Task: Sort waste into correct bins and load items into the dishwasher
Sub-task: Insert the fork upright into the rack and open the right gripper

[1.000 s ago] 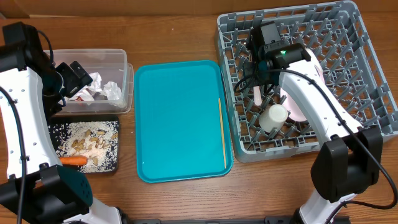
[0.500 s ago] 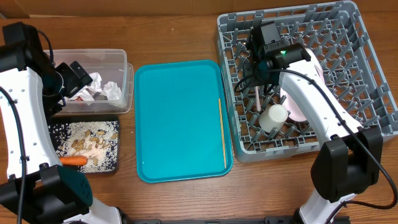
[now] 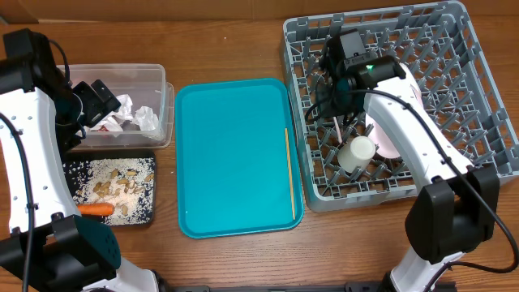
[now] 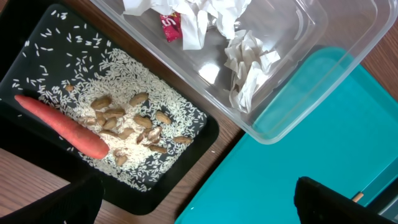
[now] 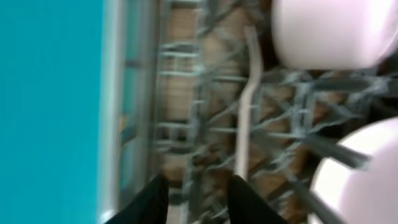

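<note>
Two arms share a brown wooden worktop. The largest item, a square grey plastic dish rack with upright pegs, stands at the right. Just left of it lies a flat teal plastic tray. Further left are a clear rectangular plastic tub and, nearer the camera's lower edge, a shallow black rectangular tray.

In the rack are a round pink plate, a small white cup and a white plastic fork lying among the pegs. The right hand hovers above the fork, fingers parted and empty. The left hand hangs over the bins, spread wide and holding nothing.

A thin pale wooden stick lies on the teal tray along its right rim. The tub holds crumpled white napkins and a red wrapper. The black tray holds a small orange carrot and beige nut and grain scraps.

The waste appears sorted and the fork loaded, so the stick is probably the last item. Fetching it calls for rising clear of the pegs and crossing the rack's left wall. The tray's raised rim crowds the stick on one side, while its bare middle offers free approach.
</note>
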### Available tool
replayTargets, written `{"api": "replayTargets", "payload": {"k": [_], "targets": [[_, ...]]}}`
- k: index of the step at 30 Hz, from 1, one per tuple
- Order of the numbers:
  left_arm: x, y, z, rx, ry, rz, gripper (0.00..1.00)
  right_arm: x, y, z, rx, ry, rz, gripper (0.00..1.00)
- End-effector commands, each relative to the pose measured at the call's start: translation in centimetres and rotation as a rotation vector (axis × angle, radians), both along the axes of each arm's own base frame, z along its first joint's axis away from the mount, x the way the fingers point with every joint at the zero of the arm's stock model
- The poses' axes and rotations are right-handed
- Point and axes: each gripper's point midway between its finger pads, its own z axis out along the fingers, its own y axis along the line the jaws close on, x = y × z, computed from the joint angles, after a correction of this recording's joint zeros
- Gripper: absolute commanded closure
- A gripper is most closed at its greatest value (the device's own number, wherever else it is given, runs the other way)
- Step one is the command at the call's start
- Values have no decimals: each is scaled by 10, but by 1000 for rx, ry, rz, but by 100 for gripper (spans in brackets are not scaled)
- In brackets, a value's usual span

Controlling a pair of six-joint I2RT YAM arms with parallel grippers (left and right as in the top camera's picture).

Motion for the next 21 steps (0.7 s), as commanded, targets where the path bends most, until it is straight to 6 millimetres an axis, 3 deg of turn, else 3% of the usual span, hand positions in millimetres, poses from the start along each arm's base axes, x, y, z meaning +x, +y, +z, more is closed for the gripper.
{"api": "replayTargets", "payload": {"k": [1, 7, 11, 17, 18, 19, 20, 21], "targets": [[-1, -3, 0, -14, 1, 9, 0, -4, 49, 35, 222, -5, 98, 66], [-1, -4, 0, -14, 1, 8, 0, -48, 113, 57, 524, 159, 212, 67], [0, -3, 0, -14, 1, 8, 0, -78, 141, 58, 533, 221, 295, 67], [-1, -4, -1, -15, 1, 8, 0, -123, 190, 52, 521, 257, 445, 41], [-1, -4, -1, -15, 1, 8, 0, -130, 198, 51, 519, 260, 471, 32], [-1, -4, -1, -15, 1, 7, 0, -138, 206, 50, 518, 263, 498, 11], [-1, -4, -1, -15, 1, 7, 0, -145, 213, 49, 517, 263, 523, 0], [-1, -4, 0, -14, 1, 7, 0, -152, 220, 49, 514, 262, 546, 0]]}}
